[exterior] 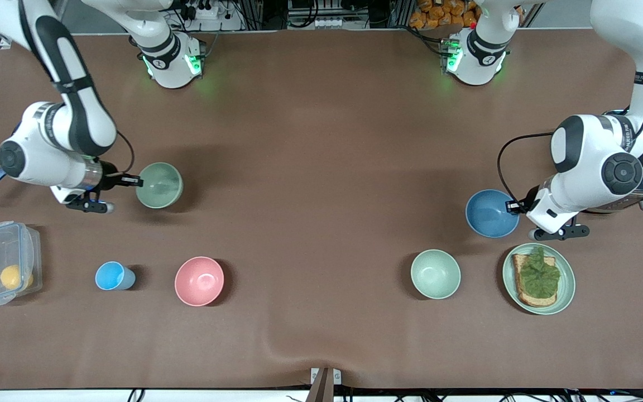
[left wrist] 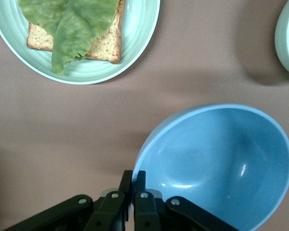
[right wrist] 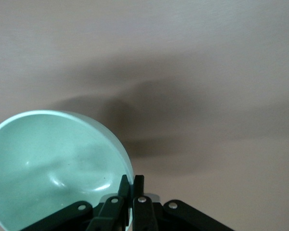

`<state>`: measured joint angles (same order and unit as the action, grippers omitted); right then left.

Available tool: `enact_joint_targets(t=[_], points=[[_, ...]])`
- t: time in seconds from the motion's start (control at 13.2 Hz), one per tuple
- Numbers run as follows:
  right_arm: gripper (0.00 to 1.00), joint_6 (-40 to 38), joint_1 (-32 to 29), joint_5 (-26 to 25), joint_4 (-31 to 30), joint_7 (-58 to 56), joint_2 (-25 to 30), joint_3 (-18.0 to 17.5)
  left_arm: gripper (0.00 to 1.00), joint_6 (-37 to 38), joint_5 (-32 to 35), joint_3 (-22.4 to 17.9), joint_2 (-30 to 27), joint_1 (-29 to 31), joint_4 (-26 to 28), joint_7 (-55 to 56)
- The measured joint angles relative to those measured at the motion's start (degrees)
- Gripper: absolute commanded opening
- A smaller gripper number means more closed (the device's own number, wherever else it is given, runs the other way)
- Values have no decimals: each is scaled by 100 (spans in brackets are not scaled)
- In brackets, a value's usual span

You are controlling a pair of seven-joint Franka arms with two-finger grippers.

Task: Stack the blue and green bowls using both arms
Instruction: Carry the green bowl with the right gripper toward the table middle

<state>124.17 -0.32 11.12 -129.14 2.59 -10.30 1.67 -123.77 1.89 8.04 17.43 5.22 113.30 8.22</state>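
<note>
- gripping the rim of the green bowl (exterior: 159,185), the right gripper (exterior: 132,181) has its fingers pinched together on the bowl's edge at the right arm's end of the table; the right wrist view shows the bowl's wall clamped between the two black fingers (right wrist: 137,185).
- the left gripper (exterior: 514,207) is likewise pinched onto the rim of the blue bowl (exterior: 490,213) at the left arm's end of the table; in the left wrist view the fingers (left wrist: 140,179) meet on the bowl's edge.
- the blue bowl is held in the air near a pale green plate (exterior: 567,279) carrying toast (exterior: 532,282) topped with a lettuce leaf (exterior: 539,276), the plate being nearer the front camera.
- a second pale green bowl (exterior: 435,273) rests beside the plate, well apart from both grippers.
- nearer the front camera than the green bowl stand a pink bowl (exterior: 199,281), a blue cup (exterior: 111,276) and a clear lidded box (exterior: 2,262).
</note>
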Motion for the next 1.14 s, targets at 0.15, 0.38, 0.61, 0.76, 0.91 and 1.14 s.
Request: enact_joint_targets(t=[0.15,0.38,0.61,0.76,0.91,1.14], points=[[0,-59,413,46,0,793,122,-45,0,10,0,22,0,0,-27,0],[0,-78,1086,501,0,1865,202,-86,0,34,0,25,0,5,-45,-4],[0,94,1798,903,15,2873,224,-105,0,155,0,26,1,18,-115,-15],[0,463,2315,953,30,3736,221,-118,0,239,0,39,1,7,-183,-15],[0,860,2781,1050,30,4436,197,-131,0,252,0,68,2,-4,-199,-14],[0,1409,3420,1386,118,5180,33,-135,0,253,0,113,3,-48,-203,-5]])
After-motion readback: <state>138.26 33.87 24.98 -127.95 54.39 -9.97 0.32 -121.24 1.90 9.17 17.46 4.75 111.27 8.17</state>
